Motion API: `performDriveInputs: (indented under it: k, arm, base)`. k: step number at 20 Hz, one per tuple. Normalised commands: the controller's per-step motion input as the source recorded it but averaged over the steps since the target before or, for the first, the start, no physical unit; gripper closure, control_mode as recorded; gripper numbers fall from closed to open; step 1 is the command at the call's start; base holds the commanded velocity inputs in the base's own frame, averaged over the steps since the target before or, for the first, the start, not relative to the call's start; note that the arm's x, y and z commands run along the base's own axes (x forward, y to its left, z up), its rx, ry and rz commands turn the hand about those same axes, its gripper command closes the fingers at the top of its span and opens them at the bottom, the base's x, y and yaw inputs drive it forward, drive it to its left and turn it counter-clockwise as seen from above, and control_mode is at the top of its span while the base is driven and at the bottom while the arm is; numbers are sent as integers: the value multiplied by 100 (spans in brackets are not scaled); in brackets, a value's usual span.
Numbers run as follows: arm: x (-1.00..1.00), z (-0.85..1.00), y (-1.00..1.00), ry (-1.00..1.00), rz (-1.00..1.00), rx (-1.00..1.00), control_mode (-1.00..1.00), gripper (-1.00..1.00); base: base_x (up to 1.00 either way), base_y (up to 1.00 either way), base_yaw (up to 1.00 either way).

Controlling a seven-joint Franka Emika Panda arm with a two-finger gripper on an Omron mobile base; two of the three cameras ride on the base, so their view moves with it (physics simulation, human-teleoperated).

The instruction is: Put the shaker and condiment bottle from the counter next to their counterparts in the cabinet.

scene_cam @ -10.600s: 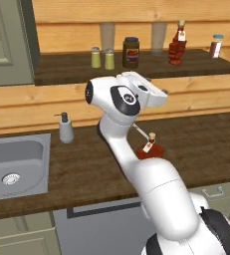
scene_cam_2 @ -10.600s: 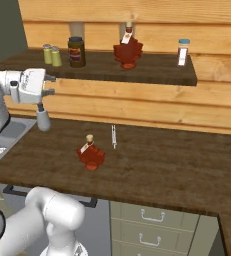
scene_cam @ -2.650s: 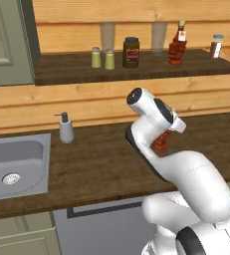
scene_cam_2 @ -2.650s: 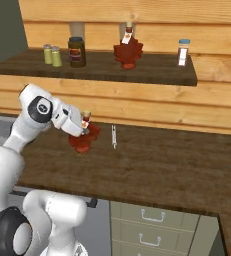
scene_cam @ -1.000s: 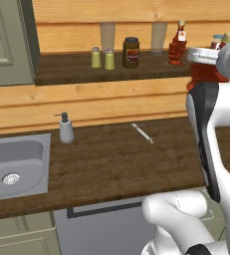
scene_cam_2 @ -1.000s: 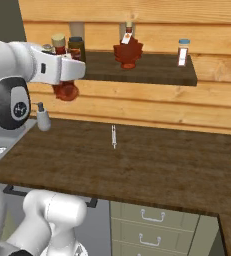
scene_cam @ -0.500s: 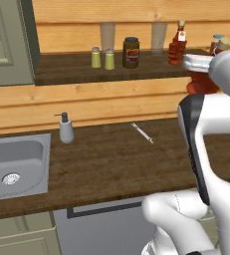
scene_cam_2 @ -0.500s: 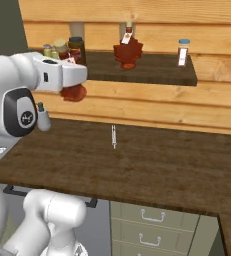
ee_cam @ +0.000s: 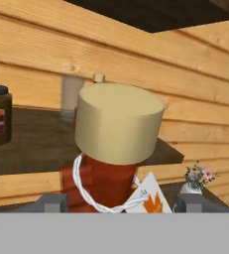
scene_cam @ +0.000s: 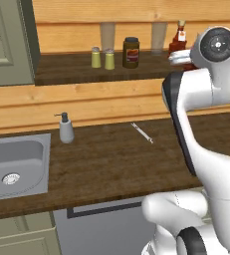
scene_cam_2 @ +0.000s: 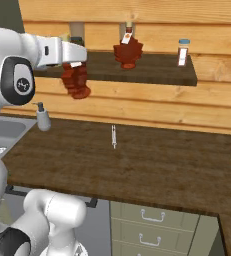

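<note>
My gripper (scene_cam_2: 76,66) is shut on the condiment bottle (scene_cam_2: 77,80), a red ridged bottle hanging in the air in front of the cabinet's dark floor (scene_cam_2: 157,70). In the hand view its tan cap (ee_cam: 118,121) and red neck rise between my fingertips (ee_cam: 51,202). The matching red bottle (scene_cam_2: 128,50) stands to the right on the cabinet floor, also seen as the twin bottle (scene_cam: 179,41) beside my arm. Two yellow-green shakers (scene_cam: 95,57) (scene_cam: 109,58) stand side by side further left in the cabinet. The counter (scene_cam: 111,159) lies below.
A dark brown jar (scene_cam: 131,52) stands between the shakers and the red twin. A reddish shaker (scene_cam_2: 183,52) sits at the cabinet's right end. On the counter are a grey soap dispenser (scene_cam: 65,128), a steel sink (scene_cam: 12,164) and a thin utensil (scene_cam_2: 114,136).
The arm has carried the held bottle a little up and toward the cabinet floor, closer to the twin bottle. Nothing else has moved.
</note>
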Motion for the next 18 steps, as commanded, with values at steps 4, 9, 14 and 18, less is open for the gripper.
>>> performDriveInputs:
  k: [4,9,14,18]
  arm:
    - [-1,3,-13,-10,0,11,-100,100]
    - [17,0,-5,-9,0,2,-100,100]
    - [48,0,0,-2,-2,0,-100,100]
    - [60,0,0,0,-7,0,-100,100]
  base:
    - [0,0,0]
    - [0,0,0]
    - [0,0,0]
    - [0,0,0]
